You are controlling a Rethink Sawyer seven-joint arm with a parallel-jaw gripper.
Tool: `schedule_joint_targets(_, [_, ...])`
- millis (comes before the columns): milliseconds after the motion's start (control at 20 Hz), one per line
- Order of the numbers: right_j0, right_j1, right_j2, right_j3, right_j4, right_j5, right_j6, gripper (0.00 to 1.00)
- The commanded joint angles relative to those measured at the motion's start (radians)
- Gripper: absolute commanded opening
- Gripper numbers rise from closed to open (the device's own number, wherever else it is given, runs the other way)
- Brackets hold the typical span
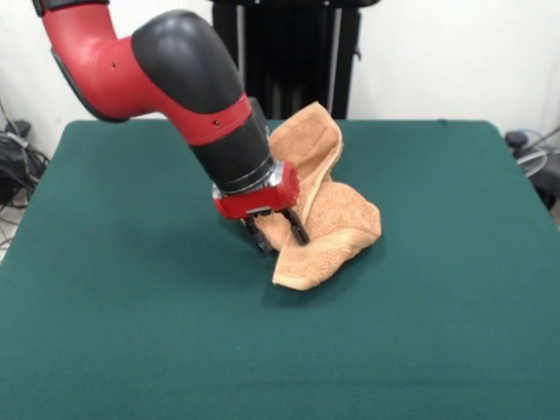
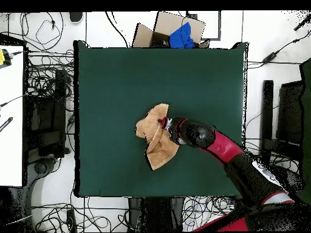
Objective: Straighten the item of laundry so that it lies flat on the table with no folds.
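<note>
Front view has your tool (image 1: 278, 234) pinching the bunched towel (image 1: 332, 219) mid-surface (image 1: 437, 306), so you're mid-unfold; next you'd probably drag that edge outward.

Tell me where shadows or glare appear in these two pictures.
Front view: a soft dark shadow lies on the table under the claw and along the towel edge; no glare on the felt. Overhead view: light is even, shadows hardly show.

Fuzzy, matt orange-tan terry cloth on the towel (image 1: 337, 219); the table (image 1: 455, 306) shows dull green felt; the arm's (image 1: 166, 66) shell gleams, smooth glossy plastic.
</note>
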Motion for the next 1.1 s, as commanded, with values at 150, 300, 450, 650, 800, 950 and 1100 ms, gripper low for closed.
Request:
schedule_joint_targets(150, [0.073, 0.028, 0.047, -0.122, -0.032, 0.022, 0.008, 1.00])
schedule_joint_targets(300, [0.074, 0.023, 0.054, -0.134, -0.049, 0.005, -0.009, 1.00])
schedule_joint_targets(450, [0.077, 0.012, 0.047, -0.134, -0.045, 0.030, -0.011, 1.00])
schedule_joint_targets(650, [0.072, -0.008, 0.048, -0.123, -0.037, 0.055, -0.011, 1.00])
schedule_joint_targets(800, [0.070, -0.016, 0.049, -0.120, -0.034, 0.060, -0.009, 1.00])
schedule_joint_targets(950, [0.072, -0.023, 0.051, -0.125, -0.027, 0.083, -0.013, 1.00])
schedule_joint_targets(1100, [0.081, -0.031, 0.052, -0.141, -0.023, 0.126, -0.029, 1.00])
